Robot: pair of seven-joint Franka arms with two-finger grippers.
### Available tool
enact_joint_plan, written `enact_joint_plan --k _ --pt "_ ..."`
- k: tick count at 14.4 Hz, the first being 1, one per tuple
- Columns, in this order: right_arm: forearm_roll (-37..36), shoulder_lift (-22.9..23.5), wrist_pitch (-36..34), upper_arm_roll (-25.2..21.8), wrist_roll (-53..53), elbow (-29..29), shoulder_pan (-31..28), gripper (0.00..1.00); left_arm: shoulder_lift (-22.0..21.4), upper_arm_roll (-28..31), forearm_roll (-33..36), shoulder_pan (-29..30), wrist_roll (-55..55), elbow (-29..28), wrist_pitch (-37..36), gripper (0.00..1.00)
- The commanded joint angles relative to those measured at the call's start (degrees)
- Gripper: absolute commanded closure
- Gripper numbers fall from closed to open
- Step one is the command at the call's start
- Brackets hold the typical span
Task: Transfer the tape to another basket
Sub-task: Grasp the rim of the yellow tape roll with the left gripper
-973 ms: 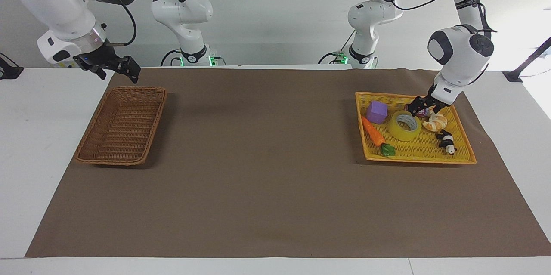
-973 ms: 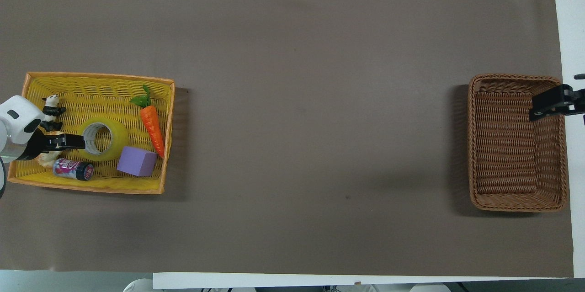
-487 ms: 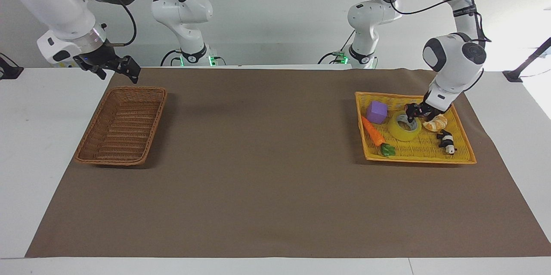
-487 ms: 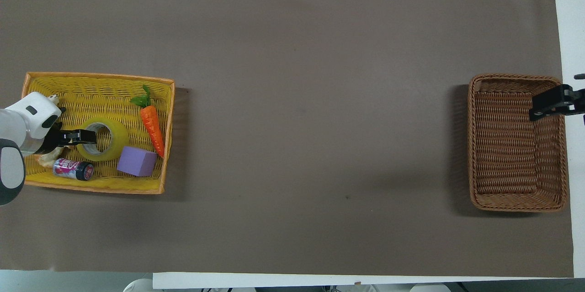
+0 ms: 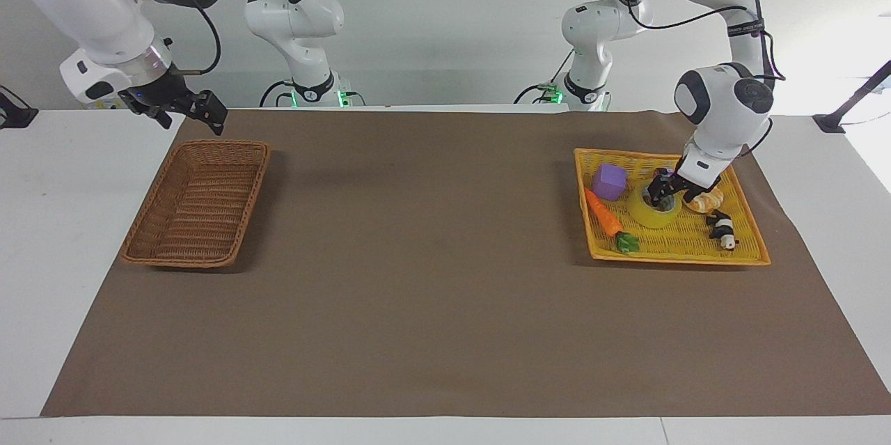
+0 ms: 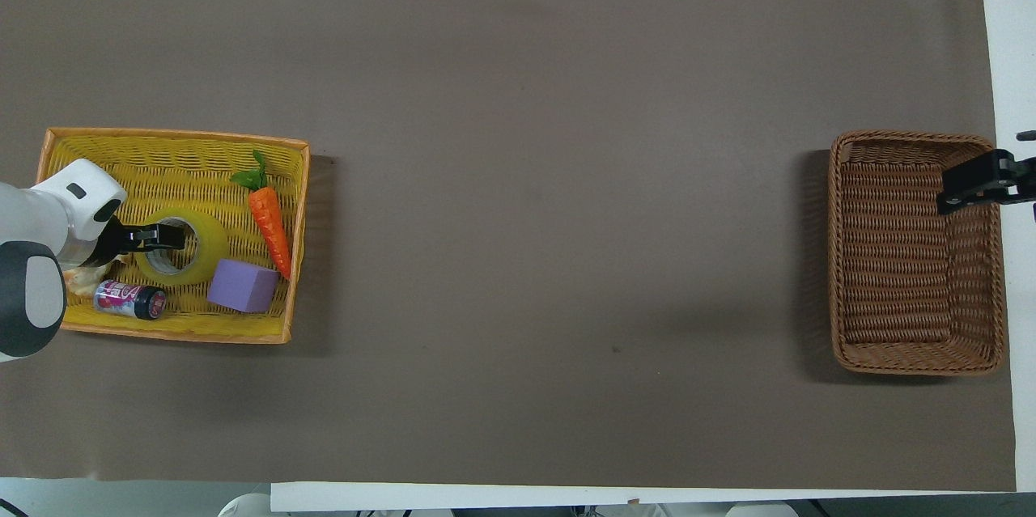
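Observation:
The yellow tape roll lies flat in the yellow plastic basket at the left arm's end of the table; in the overhead view the tape shows beside a purple cube. My left gripper is open and lowered onto the roll, one finger in its core and one outside its wall. The brown wicker basket stands at the right arm's end and holds nothing. My right gripper is open and waits high above that basket.
The yellow basket also holds a purple cube, a toy carrot, a bread piece, a black-and-white toy animal and a small can. A brown mat covers the table.
My left gripper has moved over from beside the bread and dropped onto the tape roll, its fingers now around the roll's wall. The right arm has not moved.

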Motion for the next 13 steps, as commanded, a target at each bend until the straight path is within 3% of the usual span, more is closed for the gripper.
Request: enact_joint_plan --k 1,3,5,6,8,9,13 --pt "0.08 -1.08 -0.18 0.27 -1.33 -1.16 -0.49 0.00 0.21 0.30 0.08 -0.31 -0.17 -0.72 0.93 0.22" --pt "0.08 -1.08 -0.18 0.27 -1.33 -1.16 -0.49 0.00 1.27 0.30 0.08 -0.57 -0.18 -0.81 0.84 0.29" --pt "0.08 -1.17 -0.18 0.27 -1.33 -1.16 -0.49 0.00 1.71 0.30 -0.01 -0.48 -0.26 -1.07 0.75 0.42" --pt "0.08 -1.08 -0.18 0.27 -1.33 -1.16 -0.49 0.00 2.41 0.30 -0.01 -0.57 -0.61 -1.07 0.75 0.53" --pt "0.08 -1.17 -0.18 0.27 -1.33 -1.16 -0.49 0.00 2.68 0.30 -0.01 -0.05 -0.53 -0.46 -0.47 0.87" --pt "0.08 -1.17 -0.18 0.27 -1.33 -1.16 -0.49 0.00 2.94 0.30 -0.01 0.04 -0.53 0.41 -1.78 0.97" --pt "0.08 -1.17 -0.18 0.27 -1.33 -1.16 -0.49 0.00 4.26 0.30 -0.10 0.04 -0.70 12.34 -15.29 1.00"
